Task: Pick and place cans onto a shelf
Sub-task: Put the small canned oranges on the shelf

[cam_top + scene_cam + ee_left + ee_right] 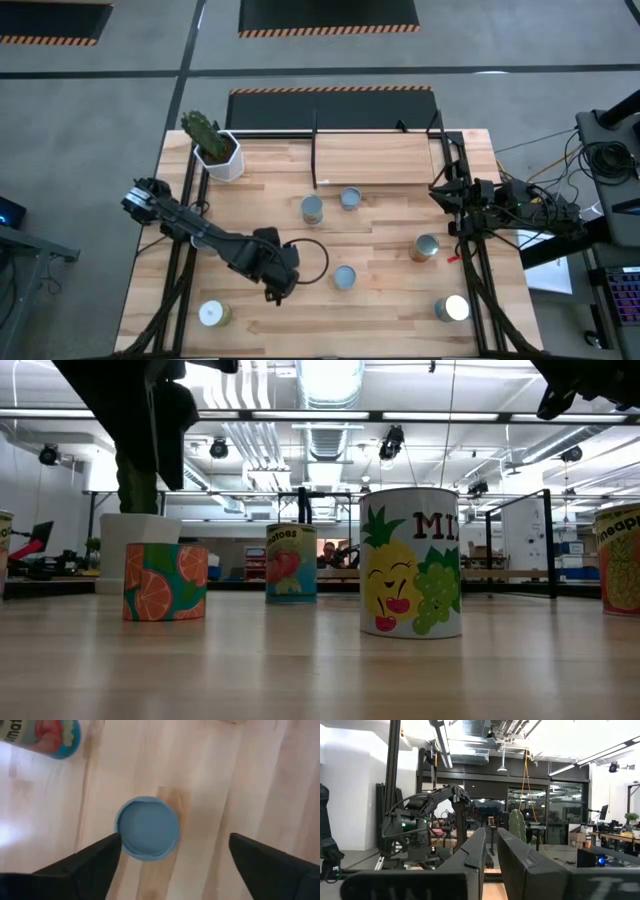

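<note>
Blue-topped can [148, 826] stands on desk [260, 785] under left pincer [172, 857], fingers spread; right pincer [491, 852] pressed together, raised.

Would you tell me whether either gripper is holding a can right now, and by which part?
Nothing is held. The left gripper is open above a blue-topped can; the right gripper is shut on nothing.

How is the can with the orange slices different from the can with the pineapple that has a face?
The orange-slice can is squat, about as wide as it is tall. The pineapple can is clearly taller than it is wide. The orange-slice can has a teal label covered in orange slices, while the pineapple can has a white label with a pineapple, grapes and big letters. Both stand upright on the wooden table, apart from each other.
</note>
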Tool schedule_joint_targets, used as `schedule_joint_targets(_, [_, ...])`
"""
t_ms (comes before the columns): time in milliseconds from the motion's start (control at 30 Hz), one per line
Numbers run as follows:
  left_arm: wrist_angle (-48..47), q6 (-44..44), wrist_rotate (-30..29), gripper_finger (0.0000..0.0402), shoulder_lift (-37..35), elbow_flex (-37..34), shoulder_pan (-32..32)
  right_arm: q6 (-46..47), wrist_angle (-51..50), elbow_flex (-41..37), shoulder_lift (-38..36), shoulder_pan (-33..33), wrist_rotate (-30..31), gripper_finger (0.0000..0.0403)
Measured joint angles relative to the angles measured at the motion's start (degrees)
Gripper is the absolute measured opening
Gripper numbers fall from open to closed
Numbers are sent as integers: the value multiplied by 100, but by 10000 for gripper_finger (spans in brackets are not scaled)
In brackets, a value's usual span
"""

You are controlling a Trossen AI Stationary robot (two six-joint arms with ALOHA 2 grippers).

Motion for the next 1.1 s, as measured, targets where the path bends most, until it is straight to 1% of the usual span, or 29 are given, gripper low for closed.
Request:
schedule_joint_targets(133, [156,63,-3,369,0,-226,111,10,-40,0,-1,0,0,38])
schedule_joint_targets(400, [678,294,0,367,4,-738,282,22,-120,-2,0,0,0,38])
schedule_joint_targets(500, [893,375,-2,367,4,-852,336,21,-119,-2,-2,0,0,38])
schedule_joint_targets(733, [1062,428,0,366,4,-1103,426,21,-121,-2,0,0,0,38])
schedule_joint_targets(900, [1355,426,106,366,4,-1306,430,10,-121,-2,0,0,-2,38])
schedule_joint_targets(1000, [1484,426,164,361,4,-1355,428,8,-123,-2,0,0,-1,38])
schedule_joint_targets(1100, [1488,426,168,345,4,-1371,428,8,-123,-2,0,0,-2,38])
